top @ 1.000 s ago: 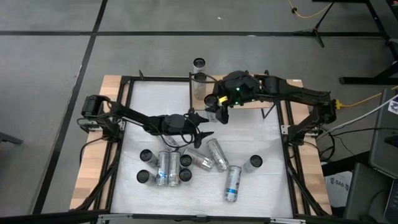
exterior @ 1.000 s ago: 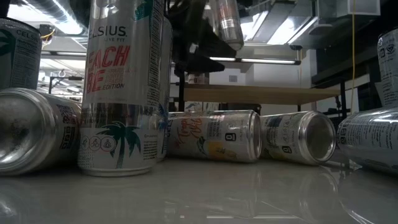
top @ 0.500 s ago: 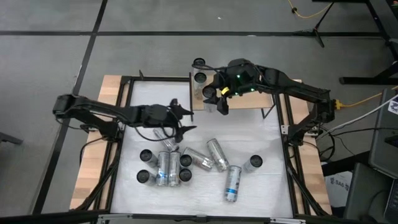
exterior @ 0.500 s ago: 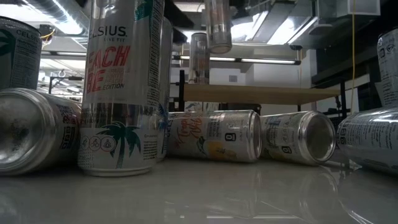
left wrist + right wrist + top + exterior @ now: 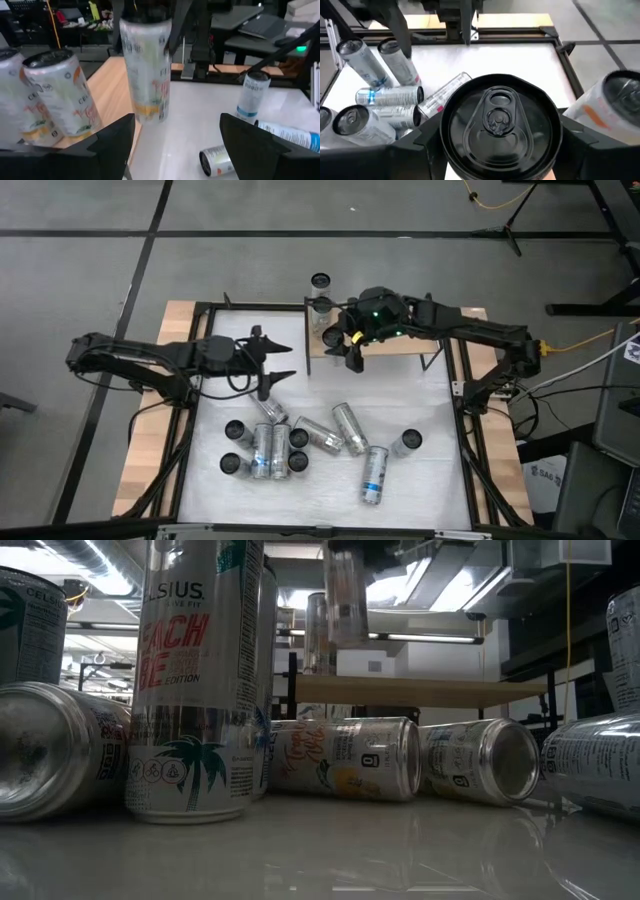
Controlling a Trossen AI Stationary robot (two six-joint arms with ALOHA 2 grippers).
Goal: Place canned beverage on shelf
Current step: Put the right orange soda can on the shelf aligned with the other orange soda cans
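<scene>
Viewed from overhead: white tabletop [image 5: 420, 395] with a small pale wood shelf [image 5: 400, 345] on black posts at its far edge. Right gripper [image 5: 352, 340] over the shelf's left end, fingers clamped on an upright canned beverage [image 5: 347, 595], seen from table height hanging just above the shelf board, not yet resting. Two cans already standing at that end, nearest one [image 5: 322, 307] just beside the held can. Left gripper [image 5: 275, 363] above the table near the shelf's left end, fingers apart, holding nothing. Loose cans [image 5: 300, 442] scattered upright and lying on the tabletop. Likely risks: lowering too close and knocking the neighbouring can over, or letting go before the base sits flat, tipping it off the shelf edge.
</scene>
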